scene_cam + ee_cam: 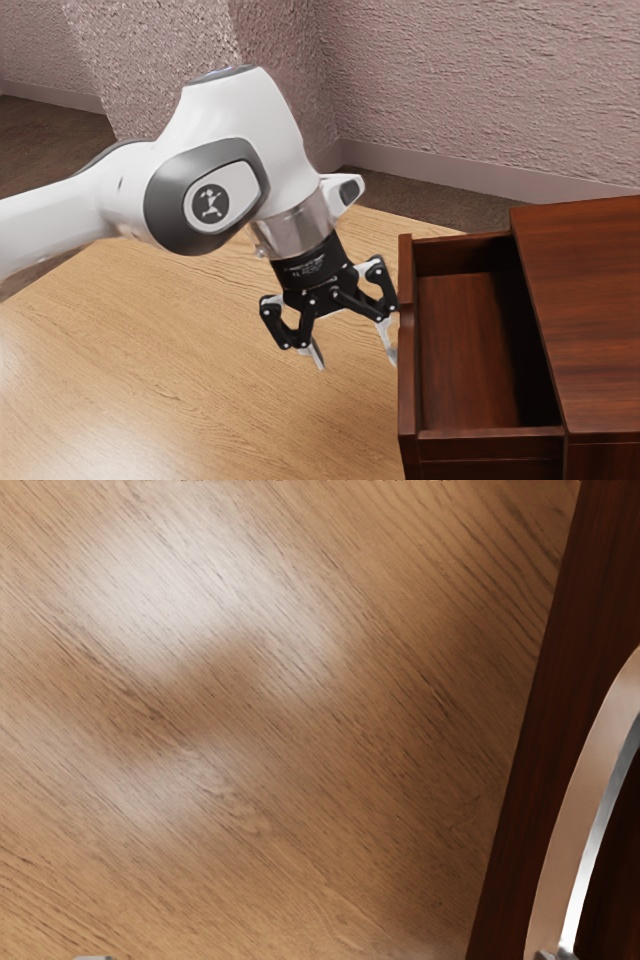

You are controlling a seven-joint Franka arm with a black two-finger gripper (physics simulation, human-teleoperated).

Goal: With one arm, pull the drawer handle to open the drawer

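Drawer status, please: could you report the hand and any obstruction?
Hand open, beside the handle. Drawer pulled out, interior showing. No obstruction seen.

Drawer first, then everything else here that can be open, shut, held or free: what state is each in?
Drawer: open, well out of the cabinet, nothing visible inside.
Handle: on the drawer's front, not gripped.
Gripper: open, fingers spread, close beside the drawer's front, holding nothing.
Cabinet: upright, its top bare.
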